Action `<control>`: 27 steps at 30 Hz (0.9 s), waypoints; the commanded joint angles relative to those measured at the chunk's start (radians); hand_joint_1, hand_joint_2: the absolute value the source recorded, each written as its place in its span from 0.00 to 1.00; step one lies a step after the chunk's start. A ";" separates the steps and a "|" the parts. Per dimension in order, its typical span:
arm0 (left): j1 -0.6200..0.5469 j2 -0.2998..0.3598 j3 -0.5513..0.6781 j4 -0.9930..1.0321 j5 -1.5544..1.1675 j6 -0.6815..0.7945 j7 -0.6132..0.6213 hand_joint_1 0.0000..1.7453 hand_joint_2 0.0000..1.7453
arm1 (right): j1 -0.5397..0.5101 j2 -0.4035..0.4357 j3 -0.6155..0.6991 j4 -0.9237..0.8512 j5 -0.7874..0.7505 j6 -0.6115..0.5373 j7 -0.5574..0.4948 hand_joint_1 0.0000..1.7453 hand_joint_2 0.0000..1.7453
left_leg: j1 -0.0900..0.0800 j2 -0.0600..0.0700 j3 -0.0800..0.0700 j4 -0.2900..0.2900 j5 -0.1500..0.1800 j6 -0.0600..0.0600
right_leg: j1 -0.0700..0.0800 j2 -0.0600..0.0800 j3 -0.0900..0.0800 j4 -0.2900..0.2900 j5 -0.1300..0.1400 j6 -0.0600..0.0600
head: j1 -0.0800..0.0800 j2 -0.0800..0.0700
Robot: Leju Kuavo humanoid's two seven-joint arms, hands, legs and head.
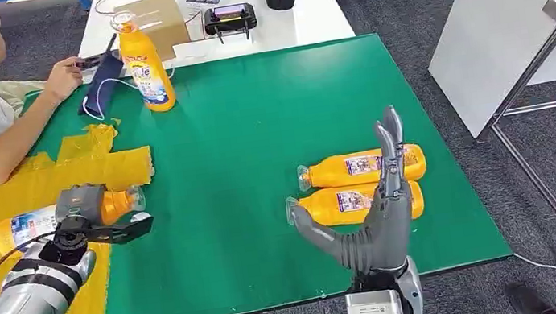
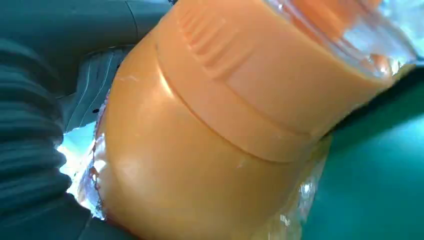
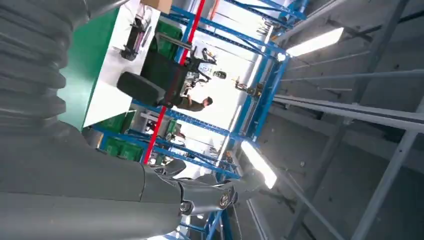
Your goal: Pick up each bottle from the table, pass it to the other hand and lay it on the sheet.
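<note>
Grey carpet floor (image 1: 416, 1). White table (image 1: 297, 20) at 12 o'clock and white cabinet (image 1: 500, 22) at 2 o'clock. Blue steel shelving (image 3: 265, 95) and ceiling strip lights (image 3: 315, 42) overhead.

Wide bare stretch of green table (image 1: 244, 169) between the yellow sheet (image 1: 43, 188) at the left and two lying bottles (image 1: 360, 187) at the right. Blocked at the far left edge by an upright bottle (image 1: 144, 61), a blue pouch (image 1: 103, 86) and a person's forearm (image 1: 20, 134). Right hand (image 1: 372, 218) raised just in front of the lying bottles.
</note>
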 commanded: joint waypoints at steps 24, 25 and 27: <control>0.234 -0.154 0.435 -0.295 0.286 0.467 -0.324 0.00 1.00 | -0.063 -0.059 -0.031 0.183 0.203 0.054 0.174 0.00 1.00 | 0.001 -0.004 0.005 -0.002 -0.002 0.000 | -0.001 0.005 0.005 -0.002 -0.001 0.000 | 0.000 0.000; 0.306 -0.192 0.503 -0.463 0.322 0.511 -0.376 0.00 1.00 | -0.066 -0.065 -0.035 0.199 0.253 0.050 0.192 0.00 1.00 | 0.001 -0.003 0.003 -0.001 -0.001 0.000 | 0.000 0.003 0.004 -0.002 -0.001 0.000 | 0.000 0.000; 0.418 -0.318 0.660 -0.744 0.375 0.511 -0.548 0.00 1.00 | -0.082 -0.086 -0.053 0.228 0.395 0.037 0.259 0.00 1.00 | 0.000 -0.003 0.003 -0.001 -0.001 0.000 | -0.001 0.003 0.004 -0.002 -0.001 0.000 | 0.000 0.000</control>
